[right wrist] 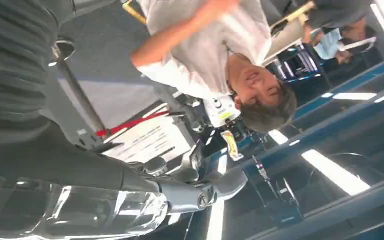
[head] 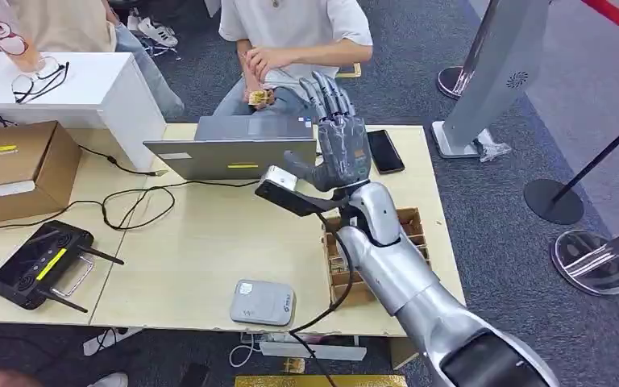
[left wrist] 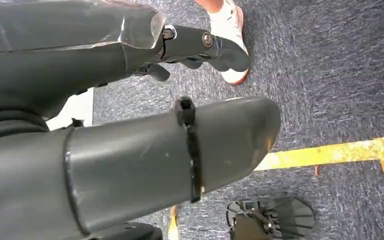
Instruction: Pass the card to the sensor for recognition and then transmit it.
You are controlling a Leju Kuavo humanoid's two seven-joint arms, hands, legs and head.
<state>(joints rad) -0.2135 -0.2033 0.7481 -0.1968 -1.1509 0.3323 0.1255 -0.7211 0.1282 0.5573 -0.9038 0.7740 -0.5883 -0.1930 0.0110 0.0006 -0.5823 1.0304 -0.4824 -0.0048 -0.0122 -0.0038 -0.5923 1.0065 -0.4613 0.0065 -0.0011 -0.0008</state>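
Observation:
My right hand (head: 340,139) is raised above the far side of the table, fingers stretched up and apart, thumb out to the side, palm bare. In the right wrist view its fingers (right wrist: 190,192) hold nothing and point toward a seated person in a white shirt (right wrist: 215,45). That person (head: 294,32) sits behind the table and holds a small yellowish item (head: 259,97); I cannot tell whether it is the card. The grey-white sensor (head: 263,302) lies near the table's front edge. My left hand (left wrist: 200,145) hangs over the carpet, holding nothing.
A wooden box (head: 409,230) of small items sits under my right forearm. A laptop (head: 234,149) and a black phone (head: 385,151) lie at the far edge. A cardboard box (head: 16,165) and a black controller (head: 40,264) are at the left, with cables (head: 129,201) between.

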